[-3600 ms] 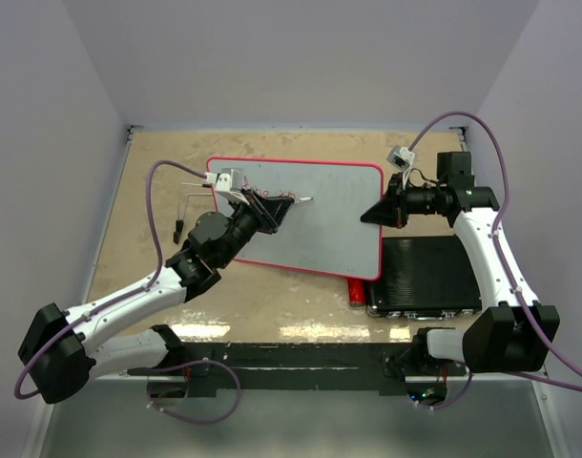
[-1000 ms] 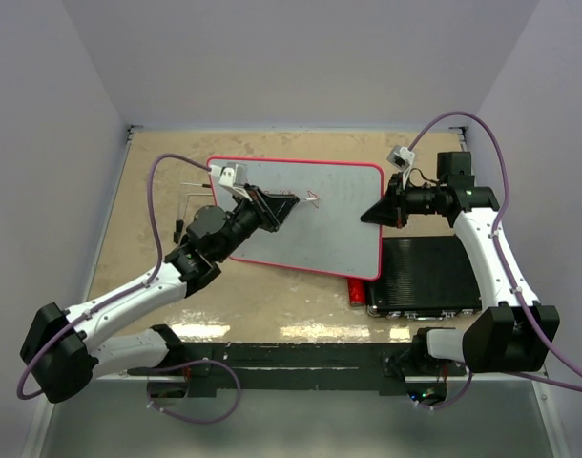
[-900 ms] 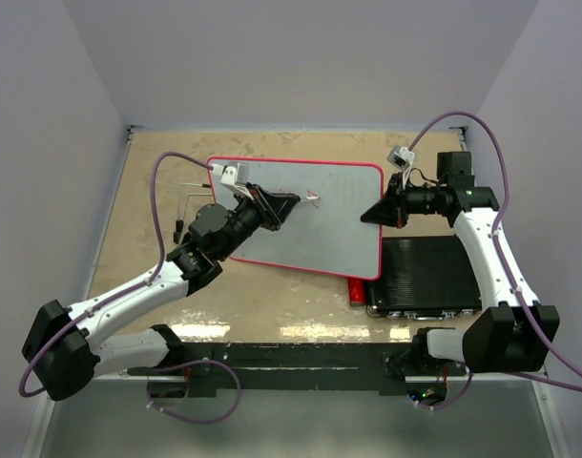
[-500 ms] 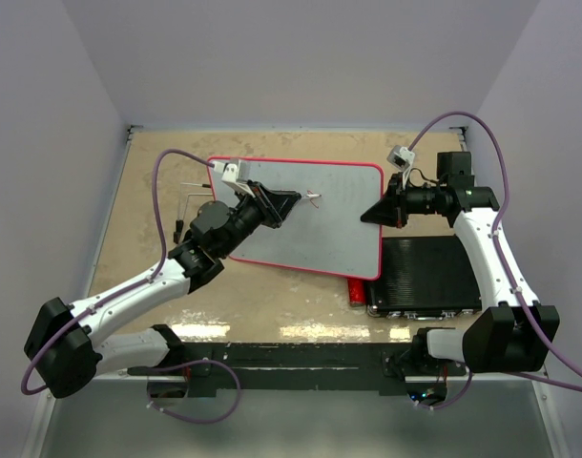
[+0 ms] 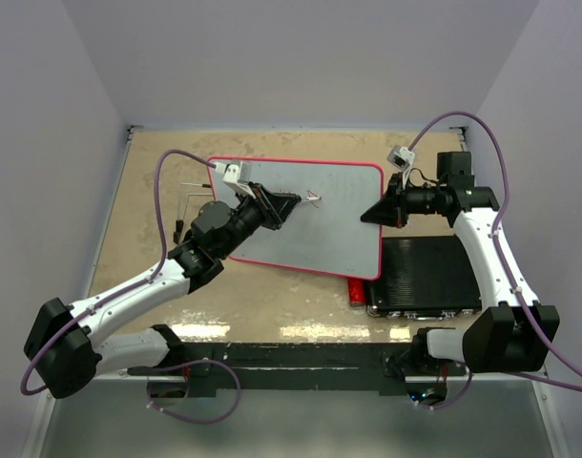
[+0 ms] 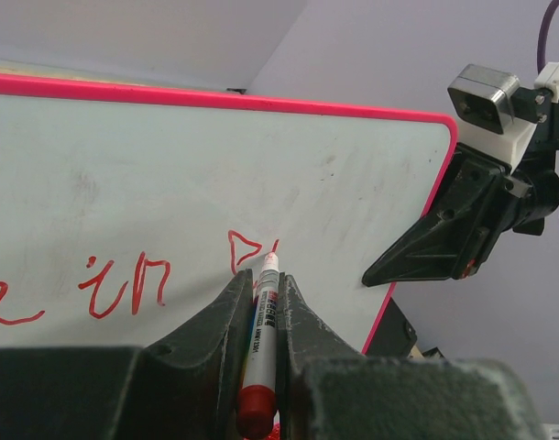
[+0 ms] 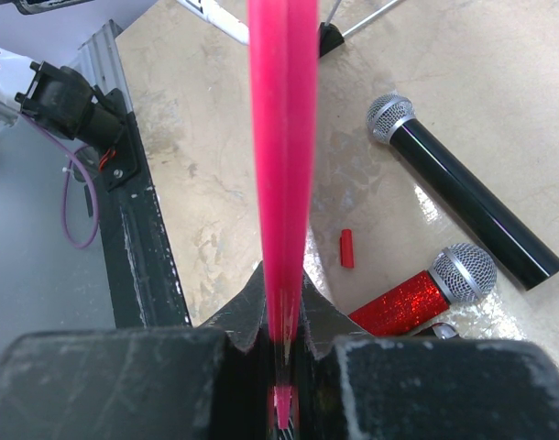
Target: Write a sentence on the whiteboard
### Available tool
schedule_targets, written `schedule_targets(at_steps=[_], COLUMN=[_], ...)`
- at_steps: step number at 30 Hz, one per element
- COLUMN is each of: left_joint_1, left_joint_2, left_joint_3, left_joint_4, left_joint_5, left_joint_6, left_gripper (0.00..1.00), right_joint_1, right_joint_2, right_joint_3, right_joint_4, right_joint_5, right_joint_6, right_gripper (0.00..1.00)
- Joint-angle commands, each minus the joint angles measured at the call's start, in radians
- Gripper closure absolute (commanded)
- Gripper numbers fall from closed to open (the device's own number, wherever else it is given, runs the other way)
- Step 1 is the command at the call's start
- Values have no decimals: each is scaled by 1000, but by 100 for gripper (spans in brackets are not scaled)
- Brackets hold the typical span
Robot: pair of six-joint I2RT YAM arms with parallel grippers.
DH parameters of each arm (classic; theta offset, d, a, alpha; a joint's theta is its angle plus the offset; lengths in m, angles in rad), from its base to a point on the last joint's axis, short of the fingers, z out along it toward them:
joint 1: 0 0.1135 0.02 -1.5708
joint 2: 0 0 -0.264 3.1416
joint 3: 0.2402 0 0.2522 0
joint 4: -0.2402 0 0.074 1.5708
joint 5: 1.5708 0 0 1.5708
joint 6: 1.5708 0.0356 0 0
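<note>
The whiteboard (image 5: pixel 320 234), white with a thin red frame, is held tilted above the table. My right gripper (image 5: pixel 375 214) is shut on its right edge; in the right wrist view the frame (image 7: pixel 281 137) runs edge-on between the fingers of the right gripper (image 7: pixel 281 302). My left gripper (image 5: pixel 289 202) is shut on a red-capped white marker (image 6: pixel 259 335), its tip touching the board (image 6: pixel 169 165). Red handwritten lettering (image 6: pixel 124 284) runs left of the tip, with "in" and a triangular stroke showing. The left gripper (image 6: pixel 264 280) hides the board below.
A black ribbed case (image 5: pixel 429 275) lies at the right under the board's corner. A black microphone (image 7: pixel 463 215), a red glitter microphone (image 7: pixel 426 293) and a small red cap (image 7: pixel 346 248) lie on the table below the board. A thin metal stand (image 5: pixel 188 205) sits at the left.
My left gripper with the marker has shifted slightly right along the board, adding a stroke. The right gripper and board have stayed still.
</note>
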Motion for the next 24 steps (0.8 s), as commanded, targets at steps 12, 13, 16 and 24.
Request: schedule_targets(at_steps=[12, 13, 16, 24], left_joint_1=[5, 5, 5, 5], left_joint_2=[-11, -11, -2, 26], left_joint_3=[-30, -30, -18, 45], left_joint_4=[-25, -20, -16, -17], left_joint_5=[15, 17, 24, 26], left_joint_6=[-7, -7, -5, 15], left_gripper=[100, 100, 100, 100], right_joint_1=[3, 3, 3, 4], right_joint_2=[-39, -39, -39, -40], right_joint_3=[16, 16, 16, 16], right_joint_4=[60, 59, 60, 60], right_joint_5=[-46, -46, -45, -45], right_joint_6=[-20, -20, -20, -20], right_gripper=[100, 100, 100, 100])
